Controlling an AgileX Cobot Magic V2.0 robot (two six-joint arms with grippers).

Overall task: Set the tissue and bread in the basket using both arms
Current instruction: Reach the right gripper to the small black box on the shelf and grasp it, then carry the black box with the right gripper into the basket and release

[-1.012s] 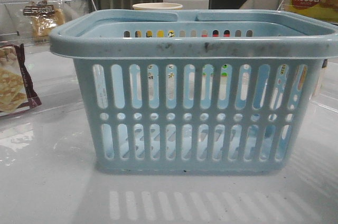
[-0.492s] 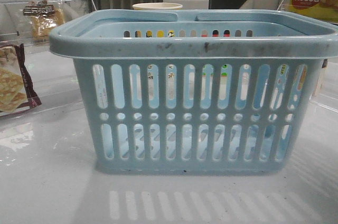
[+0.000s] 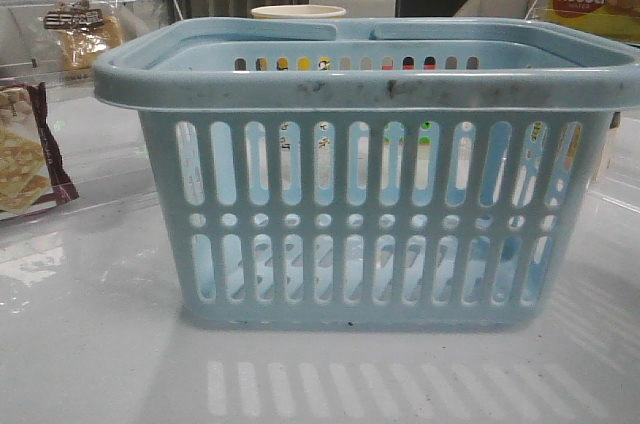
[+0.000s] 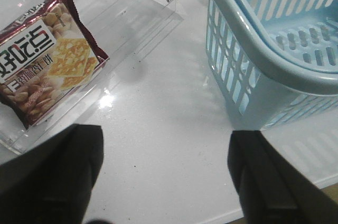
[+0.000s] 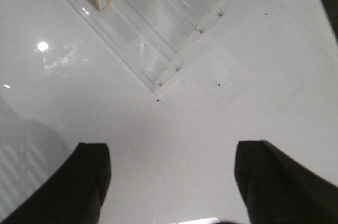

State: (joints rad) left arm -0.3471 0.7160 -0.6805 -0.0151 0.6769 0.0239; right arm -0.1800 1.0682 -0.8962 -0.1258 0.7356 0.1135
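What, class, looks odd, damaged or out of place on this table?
Little stands out. The basket stands upright and whole; only its rim carries dark scuff marks. The cracker packet lies flat in a clear tray. Nothing is spilled.

We see our left gripper [image 4: 166, 179] with its two dark fingers spread wide apart, nothing between them; our right gripper [image 5: 171, 182] likewise stands wide open and empty, both pointing down at the tabletop
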